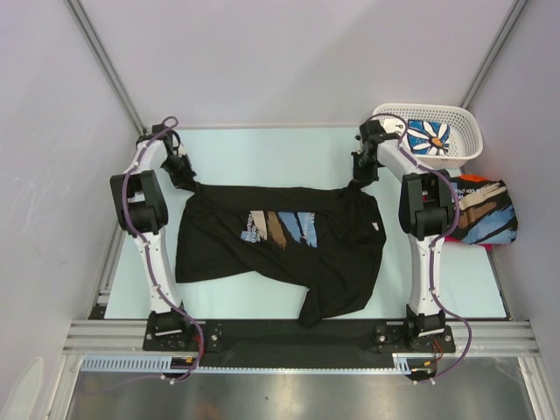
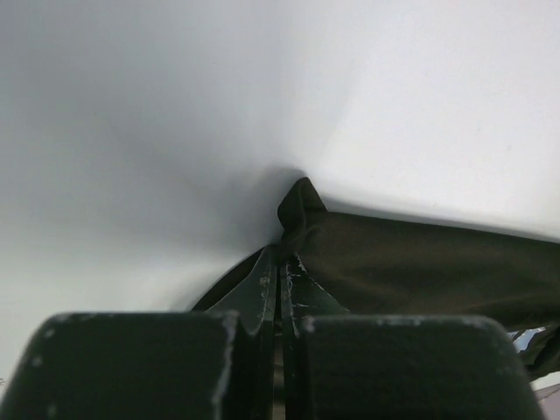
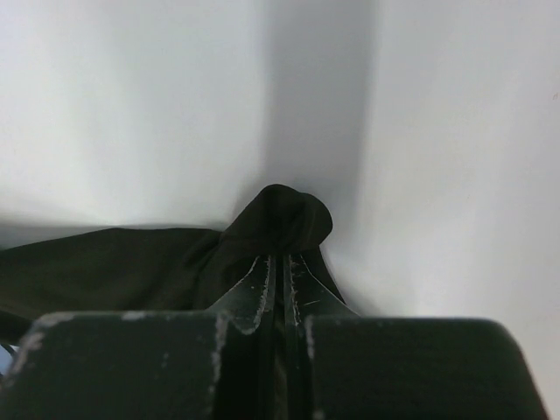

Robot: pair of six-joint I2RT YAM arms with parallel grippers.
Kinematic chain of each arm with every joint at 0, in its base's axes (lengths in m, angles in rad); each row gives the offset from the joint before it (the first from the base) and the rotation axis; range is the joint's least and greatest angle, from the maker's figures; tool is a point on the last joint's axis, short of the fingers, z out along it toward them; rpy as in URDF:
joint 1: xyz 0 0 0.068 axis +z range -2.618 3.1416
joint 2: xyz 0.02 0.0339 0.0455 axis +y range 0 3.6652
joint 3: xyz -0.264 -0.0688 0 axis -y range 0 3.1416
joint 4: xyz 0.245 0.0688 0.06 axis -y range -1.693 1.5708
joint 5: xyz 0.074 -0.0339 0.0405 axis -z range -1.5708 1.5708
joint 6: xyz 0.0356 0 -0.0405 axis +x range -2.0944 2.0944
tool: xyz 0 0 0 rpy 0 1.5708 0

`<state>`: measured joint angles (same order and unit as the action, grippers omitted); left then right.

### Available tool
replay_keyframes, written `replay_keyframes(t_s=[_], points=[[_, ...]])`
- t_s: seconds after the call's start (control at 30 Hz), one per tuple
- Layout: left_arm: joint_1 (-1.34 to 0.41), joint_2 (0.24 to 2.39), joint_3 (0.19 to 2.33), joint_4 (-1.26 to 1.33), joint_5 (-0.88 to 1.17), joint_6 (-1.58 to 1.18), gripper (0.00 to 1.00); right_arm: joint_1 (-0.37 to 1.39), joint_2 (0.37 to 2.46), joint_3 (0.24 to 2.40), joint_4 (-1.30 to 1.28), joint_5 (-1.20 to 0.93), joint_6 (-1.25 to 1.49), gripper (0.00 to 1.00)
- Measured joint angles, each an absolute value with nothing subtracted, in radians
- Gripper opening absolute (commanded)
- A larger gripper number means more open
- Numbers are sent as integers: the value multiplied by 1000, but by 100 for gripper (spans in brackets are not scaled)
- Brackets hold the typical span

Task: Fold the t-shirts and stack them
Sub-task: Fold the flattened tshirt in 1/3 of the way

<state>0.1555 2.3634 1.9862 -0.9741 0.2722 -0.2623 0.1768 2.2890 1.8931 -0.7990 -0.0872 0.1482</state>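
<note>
The black t-shirt (image 1: pixel 280 236) lies spread print-side up across the middle of the table (image 1: pixel 262 149). Its far edge is stretched between the two arms; its near edge is rumpled, with one tail bunched toward the table's near edge. You have the left gripper (image 1: pixel 186 181) clamped on the far left corner of the cloth and the right gripper (image 1: pixel 357 181) clamped on the far right corner. In each wrist view the jaws stand together with only a small nub of dark fabric showing past the tips. To the right, well apart from the spread shirt, a folded black shirt (image 1: pixel 486 210) rests on a red shirt (image 1: pixel 455 234), and a daisy-print shirt (image 1: pixel 429 136) sits in the basket (image 1: pixel 468 118). Hazards, as judged: each bite is shallow, so a quick lift or an uneven pull could let a corner slip free. The bunched near tail may drag or fold under itself and leave the fold crooked. The right arm works just beside the basket, and a wide swing could knock it. Lettering: small white text stands left of the brush-stroke print on the spread shirt, and a line of writing shows on the folded black shirt. Both are too small to read, and no brand can be made out.
</note>
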Motion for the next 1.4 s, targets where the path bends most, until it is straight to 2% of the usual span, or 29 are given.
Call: replay_keyframes(t_s=[0.67, 1.03, 1.07, 1.1, 1.13, 1.17, 1.2, 1.23, 1.3, 1.37, 1.4], points=[[153, 2370, 2123, -949, 208, -345, 0, 179, 2289, 1916, -693, 100, 148, 0], [148, 2413, 2220, -907, 209, -388, 2, 179, 2359, 2132, -620, 143, 145, 0], [148, 2421, 2230, -905, 209, -393, 36, 179, 2368, 2141, -618, 143, 145, 0], [148, 2436, 2249, -902, 213, -398, 57, 179, 2391, 2161, -619, 146, 145, 11], [148, 2444, 2258, -899, 214, -398, 75, 179, 2403, 2170, -619, 149, 145, 19], [148, 2457, 2275, -898, 218, -407, 99, 179, 2416, 2177, -618, 152, 145, 32], [148, 2465, 2286, -894, 222, -408, 100, 179, 2425, 2177, -617, 153, 147, 46], [148, 2473, 2295, -888, 227, -414, 100, 179, 2431, 2177, -621, 158, 149, 48], [148, 2476, 2296, -885, 235, -419, 100, 179, 2435, 2170, -629, 175, 147, 63], [147, 2472, 2293, -880, 239, -417, 100, 180, 2428, 2160, -627, 209, 147, 64], [147, 2464, 2283, -875, 240, -416, 100, 180, 2416, 2144, -623, 223, 144, 71]])
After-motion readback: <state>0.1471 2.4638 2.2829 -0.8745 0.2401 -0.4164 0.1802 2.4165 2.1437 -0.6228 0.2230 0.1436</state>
